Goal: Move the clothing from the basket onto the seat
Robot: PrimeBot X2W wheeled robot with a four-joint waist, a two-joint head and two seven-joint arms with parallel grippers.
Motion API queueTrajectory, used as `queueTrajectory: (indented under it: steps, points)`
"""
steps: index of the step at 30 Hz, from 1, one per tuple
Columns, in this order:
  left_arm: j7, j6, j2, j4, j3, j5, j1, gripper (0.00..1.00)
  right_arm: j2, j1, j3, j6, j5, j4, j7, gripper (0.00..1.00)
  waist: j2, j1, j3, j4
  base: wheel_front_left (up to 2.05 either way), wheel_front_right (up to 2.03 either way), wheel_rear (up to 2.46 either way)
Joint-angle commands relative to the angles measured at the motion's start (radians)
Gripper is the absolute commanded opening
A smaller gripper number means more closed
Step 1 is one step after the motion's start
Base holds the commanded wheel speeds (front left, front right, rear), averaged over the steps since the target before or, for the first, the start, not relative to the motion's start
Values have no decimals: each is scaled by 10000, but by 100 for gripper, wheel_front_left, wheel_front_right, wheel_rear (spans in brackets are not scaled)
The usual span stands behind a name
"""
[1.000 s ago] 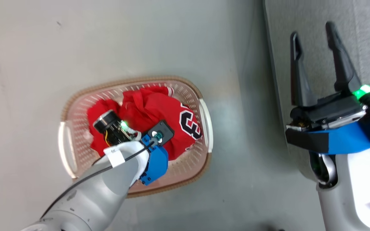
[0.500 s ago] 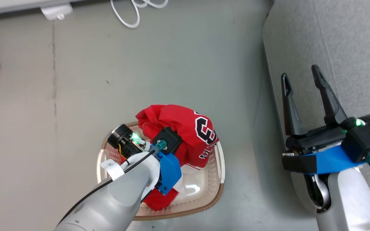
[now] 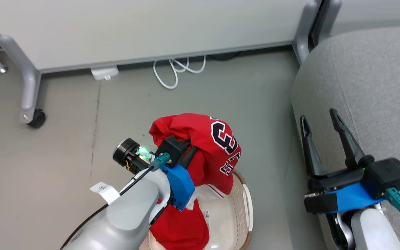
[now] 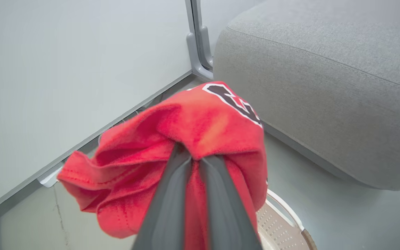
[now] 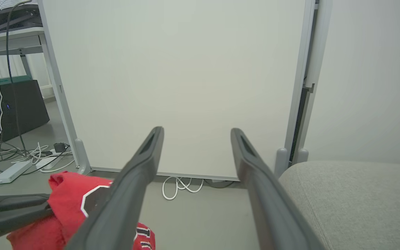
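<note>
Basket cut off at bottom edge, mostly hidden under jersey; left gripper fingertips buried in cloth.

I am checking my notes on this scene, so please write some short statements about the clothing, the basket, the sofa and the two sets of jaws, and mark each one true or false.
1. The left jaws are shut on the red jersey. True.
2. The right jaws hold a garment. False: they stand open and empty, near the sofa seat.
3. The jersey lies on the sofa seat. False: it hangs from the left jaws over the basket, apart from the seat.
4. The jersey bears a black number edged in white. True.
5. A white cable lies on the floor. True.
</note>
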Motion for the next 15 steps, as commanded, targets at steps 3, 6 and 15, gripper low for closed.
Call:
queueTrajectory:
  steps: [3, 6, 15]
  points:
    - [-49, 55, 172, -453, 452, 134, 198, 0, -28, 415, -46, 5, 53, 112, -7, 100, -1, 2, -735, 248, 0, 0, 0]
    - [-50, 76, 271, -829, 841, 170, 305, 0, -28, 645, -58, 5, 82, 161, -7, 100, -1, 2, -1069, 327, 0, 0, 0]
    - [-49, 137, 600, -1911, 1866, 215, 392, 0, -28, 1236, -88, 5, 173, 238, -6, 100, -1, 2, -1798, 502, 0, 0, 0]
